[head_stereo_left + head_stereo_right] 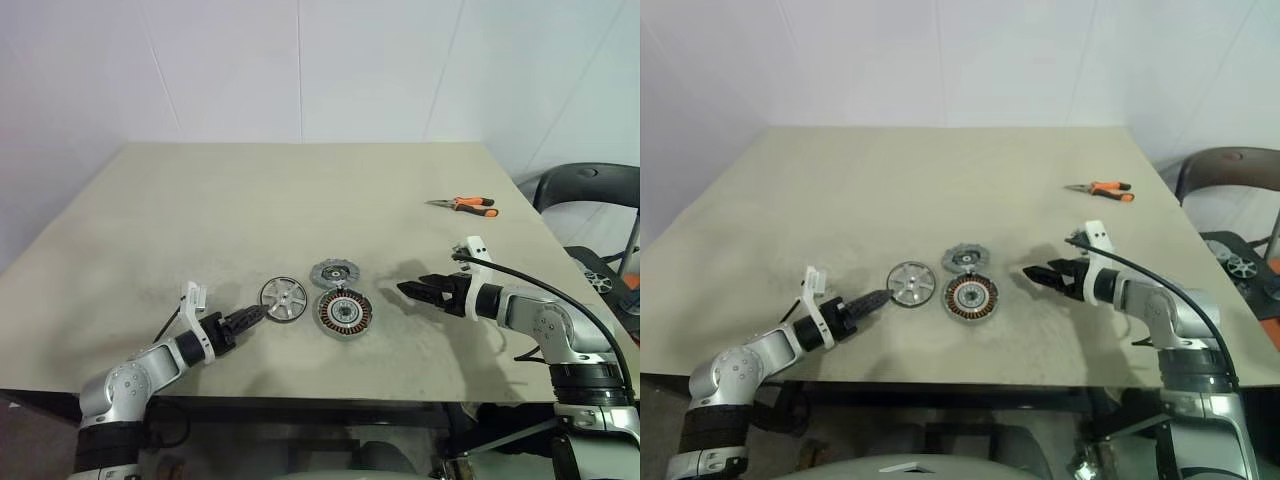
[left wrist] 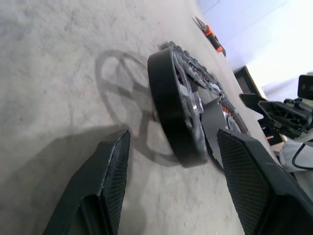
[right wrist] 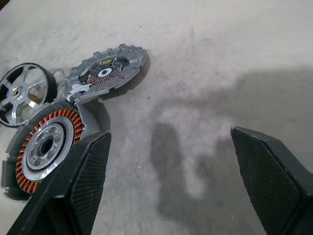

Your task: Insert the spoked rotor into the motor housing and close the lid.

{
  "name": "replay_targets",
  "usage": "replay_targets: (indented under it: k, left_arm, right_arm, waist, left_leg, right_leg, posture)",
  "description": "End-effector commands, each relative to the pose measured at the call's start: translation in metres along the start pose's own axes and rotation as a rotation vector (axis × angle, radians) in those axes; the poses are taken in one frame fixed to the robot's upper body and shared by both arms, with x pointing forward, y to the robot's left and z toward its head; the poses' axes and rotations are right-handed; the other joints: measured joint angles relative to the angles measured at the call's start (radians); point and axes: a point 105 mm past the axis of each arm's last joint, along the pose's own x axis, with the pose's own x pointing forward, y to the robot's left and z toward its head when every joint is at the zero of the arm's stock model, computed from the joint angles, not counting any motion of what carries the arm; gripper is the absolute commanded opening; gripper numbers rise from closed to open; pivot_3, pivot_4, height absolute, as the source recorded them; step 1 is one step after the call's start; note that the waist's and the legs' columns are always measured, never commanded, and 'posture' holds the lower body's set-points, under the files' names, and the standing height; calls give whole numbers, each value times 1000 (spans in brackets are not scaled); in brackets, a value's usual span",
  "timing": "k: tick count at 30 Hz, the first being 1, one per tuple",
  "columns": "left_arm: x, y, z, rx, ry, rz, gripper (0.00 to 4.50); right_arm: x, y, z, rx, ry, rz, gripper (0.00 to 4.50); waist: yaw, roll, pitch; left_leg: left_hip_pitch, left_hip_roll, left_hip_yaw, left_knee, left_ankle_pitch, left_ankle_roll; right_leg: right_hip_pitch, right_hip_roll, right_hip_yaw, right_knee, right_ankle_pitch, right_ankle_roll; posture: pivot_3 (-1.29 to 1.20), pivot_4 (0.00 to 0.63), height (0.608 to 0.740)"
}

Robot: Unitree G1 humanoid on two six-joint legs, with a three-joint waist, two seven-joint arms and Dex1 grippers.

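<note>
Silver arms, white wrist brackets, black cables, black textured-pad left end effector (image 1: pixel 250 316).

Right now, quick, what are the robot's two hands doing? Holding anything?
Left gripper: open, holding nothing, its fingers either side of the spoked rotor.
Right gripper: open, holding nothing, beside the motor housing.
</note>
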Motion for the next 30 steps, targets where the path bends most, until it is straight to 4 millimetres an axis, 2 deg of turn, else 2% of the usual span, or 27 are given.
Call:
replay_targets:
  k: [1,12,17,25,27,30]
  left_arm:
    - [2,6,8,30,-25,22,3009]
    - [23,-11,1,-9,-6,-32,3009]
    - [32,-20,5,-2,12,-36,3009]
    - [32,-26,17,-33,-21,-15,3009]
    - [30,-28,17,-15,-16,-12,2604]
    - [26,-33,14,-4,3,-18,1726]
  right_arm:
    - [-1,5,12,-36,-40,3,4074]
    - [-1,6,9,-45,-35,1,4074]
    - [0,6,8,-49,-29,1,4074]
    - [1,5,9,-53,-29,-4,4074]
    - [2,5,9,-53,-27,-4,4117]
    - [2,5,8,-54,-25,-2,4117]
  waist:
    - [0,0,0]
    - [3,0,0]
    - [2,0,0]
    - [1,0,0]
    - [1,-1,0]
    - [1,-1,0]
  left_leg:
    - [1,0,0,0,-1,-2]
    - [1,0,0,0,-1,-2]
    - [1,0,0,0,-1,-2]
    - [-4,0,0,0,0,1]
    - [-4,0,0,0,1,1]
    - [-6,0,0,0,1,1]
  right_leg:
    - [1,0,0,0,0,0]
    - [2,0,0,-2,0,0]
    - [3,-1,0,-2,0,0]
    - [-2,0,0,-2,0,1]
    - [-3,0,0,-2,0,1]
    - [-4,0,0,-2,0,1]
  posture:
    - [0,0,740]
    - [0,0,740]
    - [0,0,740]
    - [0,0,740]
    - [0,0,740]
    - [0,0,740]
